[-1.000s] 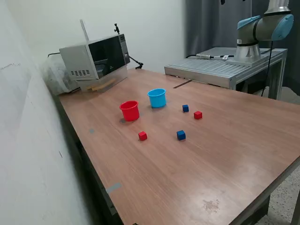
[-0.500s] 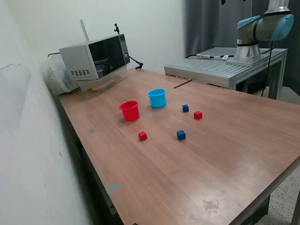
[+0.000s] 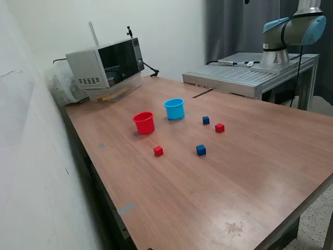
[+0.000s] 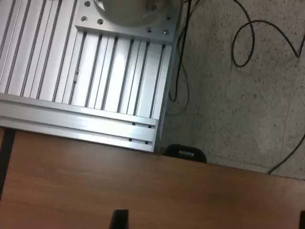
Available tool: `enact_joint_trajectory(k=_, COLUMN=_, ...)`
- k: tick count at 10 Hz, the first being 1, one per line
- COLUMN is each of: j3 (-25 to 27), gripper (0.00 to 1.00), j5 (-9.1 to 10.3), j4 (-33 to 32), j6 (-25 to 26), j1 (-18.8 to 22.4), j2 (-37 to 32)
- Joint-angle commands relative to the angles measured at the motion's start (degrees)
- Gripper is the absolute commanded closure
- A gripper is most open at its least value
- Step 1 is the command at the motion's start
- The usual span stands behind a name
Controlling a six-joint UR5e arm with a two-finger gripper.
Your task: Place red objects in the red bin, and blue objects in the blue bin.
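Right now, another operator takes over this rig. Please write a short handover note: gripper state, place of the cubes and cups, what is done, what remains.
Gripper: only dark finger tips at the wrist view's edge; it is open; it holds nothing visible.
On the table: red cup beside light blue cup. Red cubes and blue cubes all lie loose in front of and to the right of the cups.
Done: nothing sorted.
Left: all four cubes.
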Motion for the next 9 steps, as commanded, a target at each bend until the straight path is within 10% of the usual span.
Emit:
enact_joint_trajectory(k=1, j3=-1.06, gripper=0.00, j5=-0.32, j4=-4.23, j6=2.85, j1=-0.20, j2=0.26)
enact_joint_trajectory(k=6, j3=-5.20, gripper=0.00, j5=-0.41, j4=-18.54, j6=13.05, j1=-0.99, j2=5.35)
enact_joint_trajectory(k=9, j3=5.38, gripper=0.00, j5=-0.06, j4=-29.17, j6=20.09, j1=-3.96, j2=8.96)
